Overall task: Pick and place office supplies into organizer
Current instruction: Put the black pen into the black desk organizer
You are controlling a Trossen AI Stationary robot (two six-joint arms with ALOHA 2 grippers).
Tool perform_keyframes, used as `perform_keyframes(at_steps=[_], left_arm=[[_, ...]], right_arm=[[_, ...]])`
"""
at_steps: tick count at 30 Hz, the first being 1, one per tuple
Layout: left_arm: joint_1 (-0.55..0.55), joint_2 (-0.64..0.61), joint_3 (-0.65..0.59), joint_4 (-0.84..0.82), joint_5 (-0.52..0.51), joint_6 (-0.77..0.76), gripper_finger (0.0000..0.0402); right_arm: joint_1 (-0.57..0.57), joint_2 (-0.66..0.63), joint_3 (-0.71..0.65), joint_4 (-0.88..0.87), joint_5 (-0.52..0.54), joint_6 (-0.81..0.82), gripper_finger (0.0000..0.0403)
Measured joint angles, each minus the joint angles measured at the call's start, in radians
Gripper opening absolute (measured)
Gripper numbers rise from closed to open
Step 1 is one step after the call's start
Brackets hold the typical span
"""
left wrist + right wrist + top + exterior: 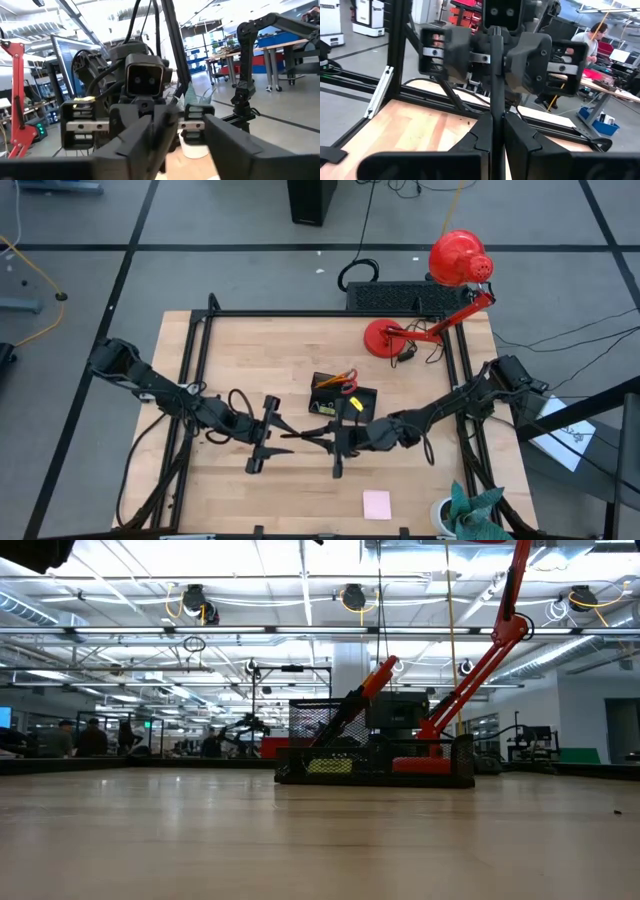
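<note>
Where the two arms meet just below the centre of the high view, the left claw (293, 436) and the right claw (318, 440) face each other tip to tip above the counter (250, 350). In the right wrist view, the right claw (496, 122) is closed on a thin black pen (495, 95). The pen runs straight from its fingers toward the body of the left claw opposite. In the left wrist view, the left claw (175, 142) has its fingers (227, 145) standing apart, with a dark, narrow shape between them. Whether either finger touches that shape cannot be determined.

The organizer (365, 402), a black mesh tray, sits on the counter just above the two claws in the high view. It holds red-handled scissors (346, 381) in its upper part and a small yellow-green piece (352, 406) lower down. In the low view the organizer (450, 765) appears at centre frame, and an orange-red item leans out of its top.

A pale pink sticky-note pad (377, 503) lies flat near the lower edge of the counter, right of centre and well apart from the organizer. A red desk lamp (460, 260) stands at the upper right of the counter. A black slab (400, 297) lies beside the lamp at the counter's upper edge.
</note>
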Motion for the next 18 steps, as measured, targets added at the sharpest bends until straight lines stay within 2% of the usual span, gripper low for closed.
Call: perform_keyframes(at_steps=[9,11,16,18], left_arm=[[0.025,0.0,0.0,-0.041,0.003,0.016,0.0024],[0.024,0.0,0.0,-0.042,0.006,0.034,0.0019],[0.008,0.0,0.0,-0.069,0.0,0.073,0.0043],[0.004,0.0,0.0,-0.089,-0.012,0.072,0.0037]], right_arm=[[0.0,0.0,0.0,-0.003,0.0,0.009,0.0018],[0.0,0.0,0.0,-0.003,-0.001,0.01,0.0018],[0.001,0.0,0.0,-0.023,-0.011,0.009,0.0017],[0.001,0.0,0.0,-0.043,-0.01,0.018,0.0018]])
